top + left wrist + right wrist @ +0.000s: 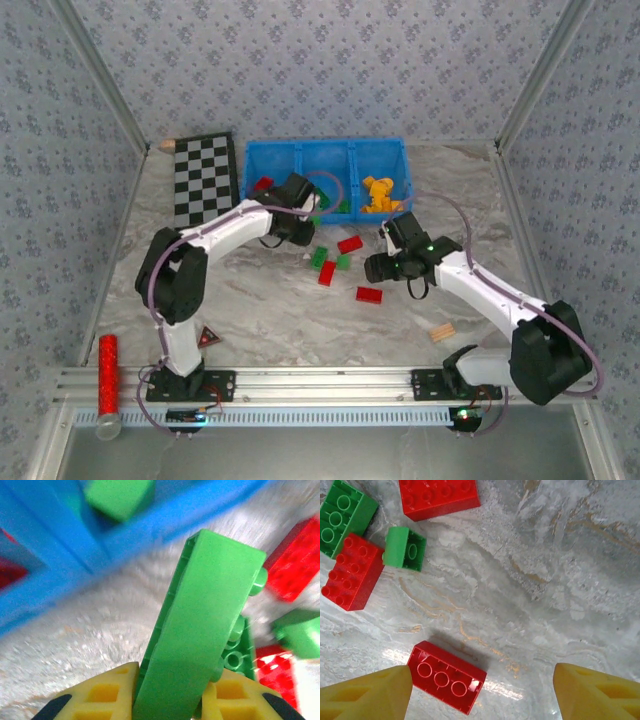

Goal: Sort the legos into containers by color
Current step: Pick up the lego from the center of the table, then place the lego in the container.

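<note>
Left gripper (169,700), its yellow fingers clamped on a long green studded plastic brick (200,625), hangs just before the near wall of the bright blue three-compartment plastic tray (55,555). The brick's long axis points away from the fingers toward the tray. The middle compartment, already holding a green brick (120,497), lies just beyond that wall. Right gripper (480,695), fingers apart, hovers over a red rectangular brick (447,676) on the grey marbled table (545,580), farther from the tray.

Top camera: high behind the near edge, facing far. Wrist cameras: close above the central legos (350,245), which all views share.
</note>
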### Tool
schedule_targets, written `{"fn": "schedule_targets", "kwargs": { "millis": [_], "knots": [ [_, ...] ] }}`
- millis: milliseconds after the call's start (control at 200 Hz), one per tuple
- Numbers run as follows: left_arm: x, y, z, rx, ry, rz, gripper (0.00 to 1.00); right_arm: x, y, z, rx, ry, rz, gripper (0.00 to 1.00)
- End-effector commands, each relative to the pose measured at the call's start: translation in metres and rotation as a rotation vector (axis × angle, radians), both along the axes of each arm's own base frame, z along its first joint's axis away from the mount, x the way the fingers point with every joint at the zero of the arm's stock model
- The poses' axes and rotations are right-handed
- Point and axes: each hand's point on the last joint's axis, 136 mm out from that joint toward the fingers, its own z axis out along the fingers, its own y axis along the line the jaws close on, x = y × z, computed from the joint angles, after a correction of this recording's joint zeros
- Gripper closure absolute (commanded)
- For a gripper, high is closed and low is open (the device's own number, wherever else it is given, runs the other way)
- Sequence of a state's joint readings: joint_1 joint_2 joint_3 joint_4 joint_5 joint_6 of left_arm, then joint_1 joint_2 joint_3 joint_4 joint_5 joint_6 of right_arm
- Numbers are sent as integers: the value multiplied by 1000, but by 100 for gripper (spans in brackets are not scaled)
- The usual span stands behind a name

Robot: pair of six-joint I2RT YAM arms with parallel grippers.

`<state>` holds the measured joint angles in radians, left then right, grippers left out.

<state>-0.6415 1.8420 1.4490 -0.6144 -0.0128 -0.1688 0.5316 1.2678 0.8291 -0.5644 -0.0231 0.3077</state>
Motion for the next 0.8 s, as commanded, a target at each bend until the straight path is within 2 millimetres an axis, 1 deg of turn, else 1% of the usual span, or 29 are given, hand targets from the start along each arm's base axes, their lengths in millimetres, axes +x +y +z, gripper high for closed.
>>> {"fn": "schedule_targets", "kwargs": {
  "millis": [0, 50, 120, 215, 330, 355, 365, 375, 390, 495, 555, 665, 795],
  "knots": [
    [15, -9, 45, -63, -79, 12, 81, -7, 6, 3, 48, -9, -34, 24],
    [25, -15, 53, -76, -100, 13, 81, -10, 8, 2, 58, -13, -38, 24],
    [37, -24, 58, -86, -119, 17, 81, -14, 8, 0, 69, -17, -53, 24],
    [57, -35, 58, -89, -135, 28, 81, -15, 14, 4, 106, -34, -63, 24],
    [82, -47, 52, -79, -142, 51, 81, -11, 18, 10, 140, -54, -87, 24],
    [83, -47, 46, -63, -121, 56, 81, -10, 19, 11, 147, -57, -92, 24],
    [84, -46, 41, -57, -112, 58, 81, -10, 20, 11, 150, -60, -93, 24],
    [88, -49, 45, -64, -122, 59, 81, -9, 20, 12, 152, -63, -95, 24],
    [91, -51, 45, -66, -124, 62, 81, -8, 21, 13, 157, -65, -98, 24],
    [106, -58, 29, -51, -99, 74, 82, -4, 27, 17, 190, -74, -97, 24],
    [112, -63, 22, -45, -89, 73, 82, -2, 29, 18, 196, -77, -96, 25],
    [118, -68, 10, -36, -69, 77, 81, 4, 34, 18, 208, -80, -100, 25],
    [121, -65, -4, -20, -44, 102, 79, 13, 42, 16, 229, -78, -104, 25]
  ]
}}
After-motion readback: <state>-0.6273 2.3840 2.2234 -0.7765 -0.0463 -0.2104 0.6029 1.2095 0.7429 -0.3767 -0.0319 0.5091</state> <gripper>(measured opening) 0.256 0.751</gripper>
